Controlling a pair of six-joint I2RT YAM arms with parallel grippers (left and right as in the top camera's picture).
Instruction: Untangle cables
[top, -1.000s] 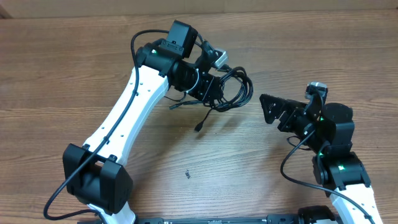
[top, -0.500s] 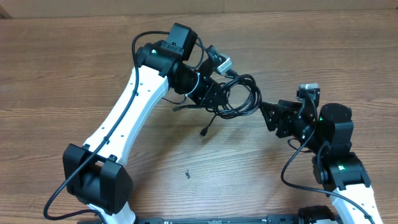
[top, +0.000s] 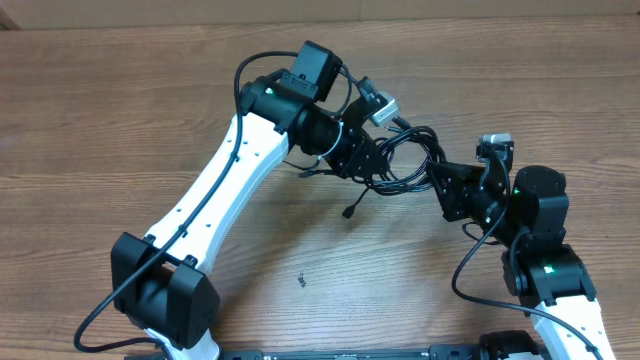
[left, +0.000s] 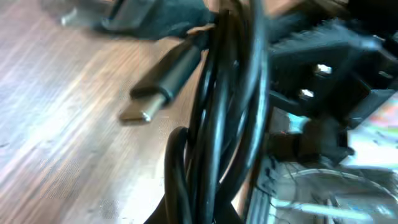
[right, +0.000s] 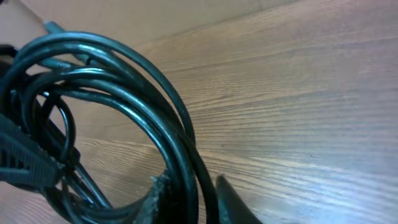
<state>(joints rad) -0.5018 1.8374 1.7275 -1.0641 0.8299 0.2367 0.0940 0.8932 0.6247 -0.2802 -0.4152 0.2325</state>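
The cables (top: 412, 152) form a looped black bundle held above the table between both arms. My left gripper (top: 368, 160) is shut on the bundle's left side; in the left wrist view the strands (left: 230, 112) rise from between its fingertips (left: 199, 214). A plug end (left: 158, 87) with a silver tip hangs beside them, and a loose end (top: 350, 211) dangles below. My right gripper (top: 443, 178) is at the loop's right edge. In the right wrist view its jaws (right: 193, 202) stand narrow, closing on several strands of the loop (right: 124, 68).
The wooden table (top: 120, 120) spreads under both arms. A small dark speck (top: 300, 281) lies near the front middle. The left arm's base (top: 160, 300) and the right arm's body (top: 545, 265) stand at the front corners.
The left arm has carried the cable bundle to the right, up to the right gripper. The right gripper's jaws have gone from wide open to nearly closed at the loop's edge.
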